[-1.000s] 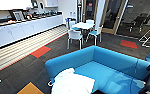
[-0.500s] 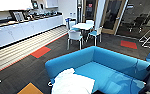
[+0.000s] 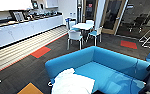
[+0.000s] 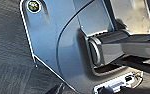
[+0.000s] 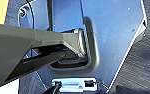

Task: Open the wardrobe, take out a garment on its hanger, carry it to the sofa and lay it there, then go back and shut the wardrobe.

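Nothing in the scene has shifted since the earlier frames; head view sits the same, so I read myself as parked at the sofa.

Garment is down on the sofa's near seat, white fabric spread flat and bunched a bit toward the armrest end. Lying loose like that suits the lay-it-there step, so I judge that step done. Hanger is probably under the fabric; too blurred to confirm.

Gripper state: open on both arms. Both wrist views face the grey carpet and my own plates, which suggests the arms are tucked low, carrying nothing.

Surface: smooth blue upholstery, wide seat, low curved back, so the shirt should stay put.

Room: dark carpet with red patches, long white worktop along the left wall, white table with chairs behind the sofa, glass doors beyond.
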You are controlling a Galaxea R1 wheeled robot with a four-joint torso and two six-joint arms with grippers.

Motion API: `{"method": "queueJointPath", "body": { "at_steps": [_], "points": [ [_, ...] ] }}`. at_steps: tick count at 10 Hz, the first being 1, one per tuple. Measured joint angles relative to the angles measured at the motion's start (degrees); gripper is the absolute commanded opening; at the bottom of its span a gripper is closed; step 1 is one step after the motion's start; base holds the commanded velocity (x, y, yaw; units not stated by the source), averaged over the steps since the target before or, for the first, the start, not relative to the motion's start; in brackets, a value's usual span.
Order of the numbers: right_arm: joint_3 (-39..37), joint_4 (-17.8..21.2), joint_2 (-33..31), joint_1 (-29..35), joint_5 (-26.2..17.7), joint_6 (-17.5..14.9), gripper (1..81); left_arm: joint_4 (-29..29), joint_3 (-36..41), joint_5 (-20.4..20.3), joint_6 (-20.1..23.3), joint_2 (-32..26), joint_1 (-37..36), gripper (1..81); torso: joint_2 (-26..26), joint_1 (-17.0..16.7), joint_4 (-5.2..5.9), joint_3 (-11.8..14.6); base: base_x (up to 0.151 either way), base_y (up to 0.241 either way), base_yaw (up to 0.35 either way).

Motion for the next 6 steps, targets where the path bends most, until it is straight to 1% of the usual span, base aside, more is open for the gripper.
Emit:
{"method": "queueJointPath", "body": {
  "at_steps": [1,2,6],
  "points": [
    [0.0,0.0,0.0,-0.02,-0.06,0.0,81.1,0.39,0.02,-3.93,0.28,-0.83,0.26,81.1,-0.02,0.0,0.0,0.0,0.0,0.0,0.0],
    [0.0,0.0,0.0,0.0,-0.09,0.0,81.1,0.63,-0.06,-5.27,0.61,-1.63,0.11,81.1,-0.02,0.0,0.0,0.0,0.0,0.0,0.0],
    [0.0,0.0,0.02,0.0,-0.09,0.0,81.1,1.0,-0.16,-6.08,0.85,-1.66,-0.07,81.1,-0.02,0.0,0.0,0.0,0.0,0.0,0.0]
  ]
}}
